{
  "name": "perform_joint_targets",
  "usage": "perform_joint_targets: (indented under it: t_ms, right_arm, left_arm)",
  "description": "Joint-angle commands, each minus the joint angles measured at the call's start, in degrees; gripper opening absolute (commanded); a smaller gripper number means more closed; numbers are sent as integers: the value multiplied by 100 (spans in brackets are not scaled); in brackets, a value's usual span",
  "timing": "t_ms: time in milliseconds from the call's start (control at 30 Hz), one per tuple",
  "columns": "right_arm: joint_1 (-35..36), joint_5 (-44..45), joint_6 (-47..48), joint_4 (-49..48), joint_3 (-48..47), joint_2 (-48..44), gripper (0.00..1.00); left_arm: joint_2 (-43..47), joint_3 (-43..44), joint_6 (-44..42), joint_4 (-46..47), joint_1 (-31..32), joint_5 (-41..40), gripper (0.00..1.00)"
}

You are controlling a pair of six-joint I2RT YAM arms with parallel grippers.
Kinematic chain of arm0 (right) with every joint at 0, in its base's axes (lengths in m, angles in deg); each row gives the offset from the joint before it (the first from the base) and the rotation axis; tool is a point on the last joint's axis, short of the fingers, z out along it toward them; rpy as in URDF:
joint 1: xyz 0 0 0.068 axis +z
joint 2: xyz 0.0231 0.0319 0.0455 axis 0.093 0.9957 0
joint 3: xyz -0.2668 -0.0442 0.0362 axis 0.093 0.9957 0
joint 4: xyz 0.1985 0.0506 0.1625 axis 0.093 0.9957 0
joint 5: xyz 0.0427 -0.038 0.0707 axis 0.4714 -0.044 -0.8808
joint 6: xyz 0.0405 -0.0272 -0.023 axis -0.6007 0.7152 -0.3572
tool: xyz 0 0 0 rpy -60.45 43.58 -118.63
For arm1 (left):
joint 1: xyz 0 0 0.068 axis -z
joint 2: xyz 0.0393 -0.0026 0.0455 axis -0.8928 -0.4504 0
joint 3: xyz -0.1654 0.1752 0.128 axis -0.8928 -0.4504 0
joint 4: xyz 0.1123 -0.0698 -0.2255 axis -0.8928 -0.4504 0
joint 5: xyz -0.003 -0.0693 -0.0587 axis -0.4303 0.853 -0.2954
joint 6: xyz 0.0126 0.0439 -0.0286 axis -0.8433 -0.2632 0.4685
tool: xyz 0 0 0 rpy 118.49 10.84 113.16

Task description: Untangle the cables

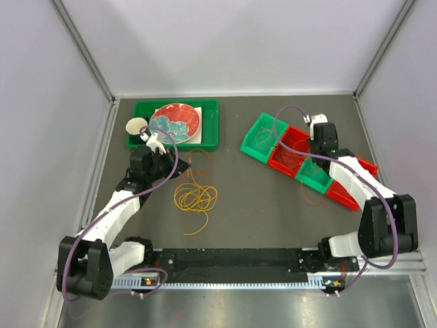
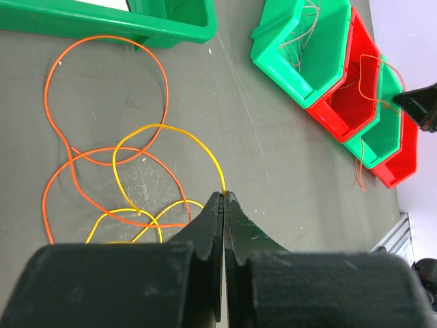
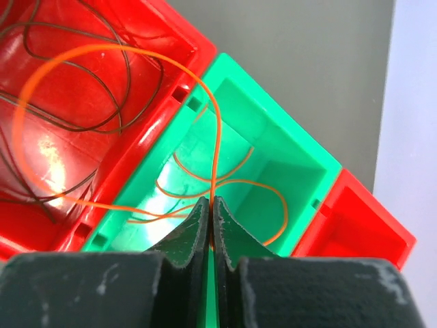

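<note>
- My left gripper has its black fingers pressed together, pinching a thin yellow wire loop right at the tips.
- That yellow loop arcs away from the tips and crosses two larger orange wire loops lying flat on the dark grey table.
- From the top camera, the loose tangle of yellow and orange wire loops sits on the table between the two arms, nearer the left arm.
- Behind the left arm stands a shallow green plastic tray holding a round red-patterned plate.
- My right gripper is also squeezed shut, nipping a thin orange wire loop between its tips.
- This orange loop rises from the tips and sweeps left over a red plastic bin that holds dark maroon wire loops.
- Directly under the right gripper is a green plastic bin with more orange wire curled inside.
- These bins belong to a slanted row of alternating green and red bins on the table's right side, well apart from the tangle.
</note>
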Motion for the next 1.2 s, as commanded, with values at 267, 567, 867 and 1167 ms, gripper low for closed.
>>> perform_joint_targets:
  t_ms: [267,567,867,1167]
  right_arm:
    - [-247,230,-656,104,-342,-1642,0]
    - [-502,140,-1078,86,-755,-1712,0]
    - [-1152,362,-2176,113,-352,-1240,0]
    - [-1284,-588,-3556,-616,273,-457,0]
  left_arm:
    - [70,126,-58,273,22,83,0]
    - [78,144,-66,255,22,83,0]
    - [35,144,-58,273,22,83,0]
    - [78,153,-110,211,13,30,0]
